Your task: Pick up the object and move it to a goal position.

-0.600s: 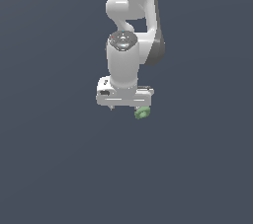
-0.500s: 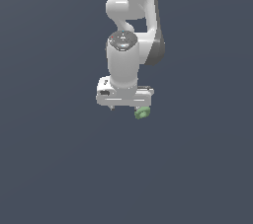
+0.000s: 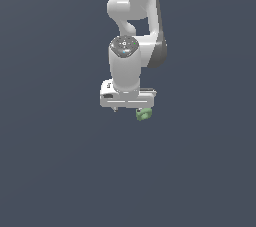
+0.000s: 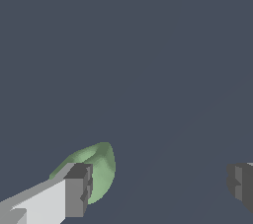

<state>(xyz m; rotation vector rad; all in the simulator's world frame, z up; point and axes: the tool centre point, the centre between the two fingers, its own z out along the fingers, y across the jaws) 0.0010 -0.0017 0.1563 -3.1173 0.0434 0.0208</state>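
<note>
Approach step. Gripper (image 3: 129, 109) fingers (image 4: 74, 193) apart; object (image 4: 96, 168) beside one finger, not between. Next: recentre, then close.

Pale green object (image 4: 99, 168) — smooth, softly matt, white hand (image 3: 128, 110) smooth plastic-looking, dark grey pads (image 4: 79, 191) — matt

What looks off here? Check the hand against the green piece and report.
The hand is wide open, but the pale green object does not sit between the fingers. It lies against one finger, partly behind it. The exterior view agrees: the object is under one end of the hand, off centre. Closing now would likely miss it.
</note>
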